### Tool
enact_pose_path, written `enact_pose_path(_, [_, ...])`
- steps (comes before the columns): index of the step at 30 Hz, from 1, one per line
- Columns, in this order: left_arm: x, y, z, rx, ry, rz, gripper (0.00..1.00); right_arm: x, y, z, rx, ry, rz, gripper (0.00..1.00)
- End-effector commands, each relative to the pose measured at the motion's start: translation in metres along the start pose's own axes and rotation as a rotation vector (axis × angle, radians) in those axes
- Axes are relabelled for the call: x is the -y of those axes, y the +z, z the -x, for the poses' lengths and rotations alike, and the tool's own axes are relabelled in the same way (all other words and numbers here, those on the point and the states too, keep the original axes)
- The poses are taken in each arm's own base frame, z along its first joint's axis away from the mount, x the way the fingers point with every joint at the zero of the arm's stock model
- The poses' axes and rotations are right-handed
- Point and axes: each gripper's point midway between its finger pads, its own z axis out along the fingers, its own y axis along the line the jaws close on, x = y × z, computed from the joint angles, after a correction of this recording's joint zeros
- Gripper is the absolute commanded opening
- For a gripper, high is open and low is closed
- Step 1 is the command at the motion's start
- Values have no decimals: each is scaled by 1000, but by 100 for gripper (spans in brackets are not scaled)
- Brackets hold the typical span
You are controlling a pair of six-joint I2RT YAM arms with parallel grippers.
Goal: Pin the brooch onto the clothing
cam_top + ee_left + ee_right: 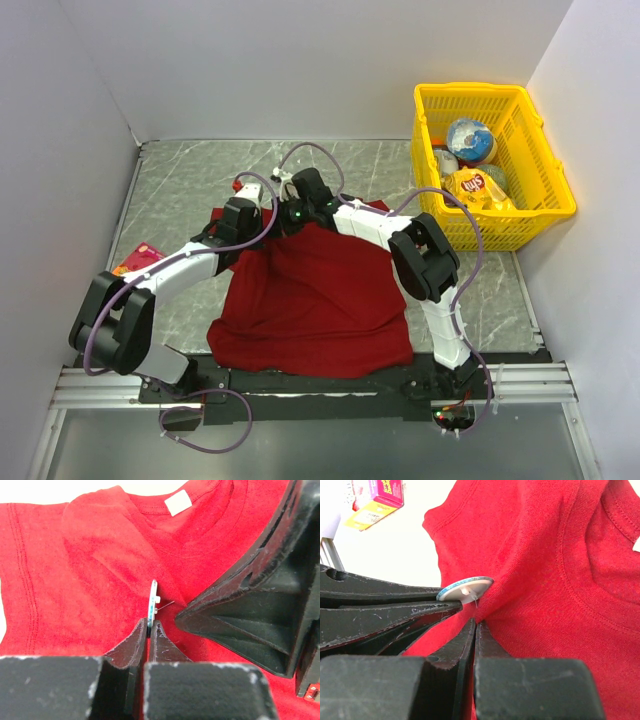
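Note:
The clothing (pixel 320 300) is a dark-red T-shirt spread on the table, its white neck label (pixel 178 503) showing in the left wrist view. My left gripper (pixel 150 623) is shut on the lower edge of the brooch (pixel 153 599), a small whitish disc seen edge-on there. From the right wrist the brooch (pixel 466 588) is held on edge beside a raised ridge of cloth, its thin pin pointing down at the fabric. My right gripper (pixel 476 623) is shut on that fold of the clothing (pixel 545 580), just below the brooch. In the top view both grippers (pixel 270 213) (pixel 292 215) meet near the shirt's collar.
A yellow basket (pixel 545 215) holding snack packets stands at the back right. An orange-and-pink flat packet (pixel 138 258) lies left of the shirt beside the left arm, and it shows as a pink-and-yellow packet (pixel 377 500) in the right wrist view. White walls close in three sides.

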Motion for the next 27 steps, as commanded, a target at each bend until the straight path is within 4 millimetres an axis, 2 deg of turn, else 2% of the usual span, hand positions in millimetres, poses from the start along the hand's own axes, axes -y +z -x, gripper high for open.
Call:
enact_pose_path(1, [-2, -3, 10, 32, -22, 23, 1, -10, -6, 17, 55, -22, 39, 0])
enact_pose_path(9, [1, 1, 6, 29, -29, 5, 1, -10, -6, 17, 50, -19, 44, 0])
enact_pose_path(19, [-4, 9, 0, 8, -22, 40, 1, -13, -6, 17, 48, -19, 55, 0])
enact_pose_path(27, [7, 15, 17, 33, -57, 9, 1, -12, -4, 13, 31, -13, 62, 0])
